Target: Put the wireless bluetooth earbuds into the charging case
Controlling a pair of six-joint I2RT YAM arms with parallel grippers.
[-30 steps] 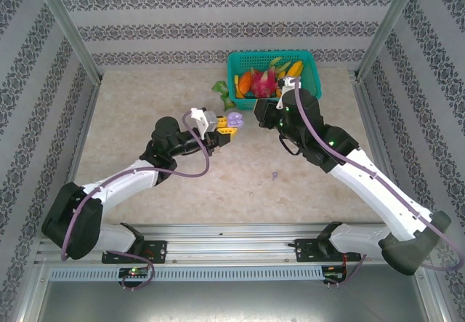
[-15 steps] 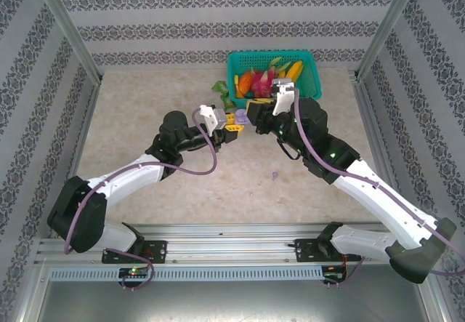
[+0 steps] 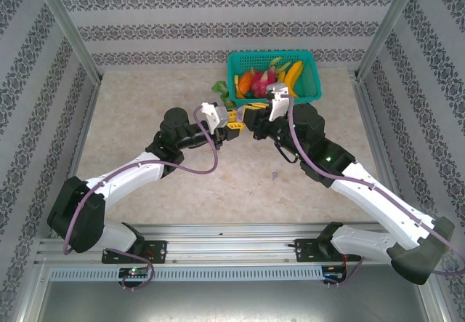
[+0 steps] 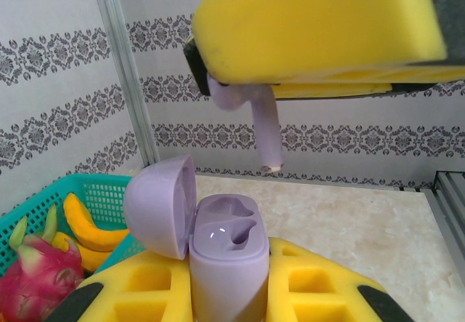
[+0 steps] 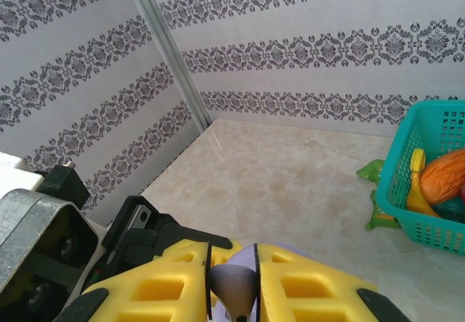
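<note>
Grey walls with dark flowery stripes stand round a pale, stone-look worktop (image 3: 145, 111). Up above it, the left claw (image 3: 232, 123) is clenched on a little purple case (image 4: 227, 264). It holds the case upright between its yellow fingers (image 4: 145, 293). The round lid (image 4: 161, 206) of the case is flipped open and leans off to one side. You can see two small holes inside the case, and they look empty.

The right claw (image 3: 248, 111) faces the left one, nose to nose. It is clenched too, pinching a purple earbud (image 4: 267, 129) by its fat round end. The thin stem of the earbud hangs straight down. The earbud is just above the open case and does not touch it. From the right wrist, the round end of the earbud peeks out between the two yellow fingers (image 5: 174, 286).

Just behind the claws, at the far side of the worktop, sits a green basket (image 3: 314, 82). It is full of bright fruit (image 3: 254, 82), some yellow, some orange and some pink. A green toy (image 3: 220, 88) lies on the worktop right beside the basket.

Well apart from all this, nearer the arms, a tiny purple thing (image 3: 275, 176) lies on the bare worktop. It may be another earbud, but it is too small to tell
</note>
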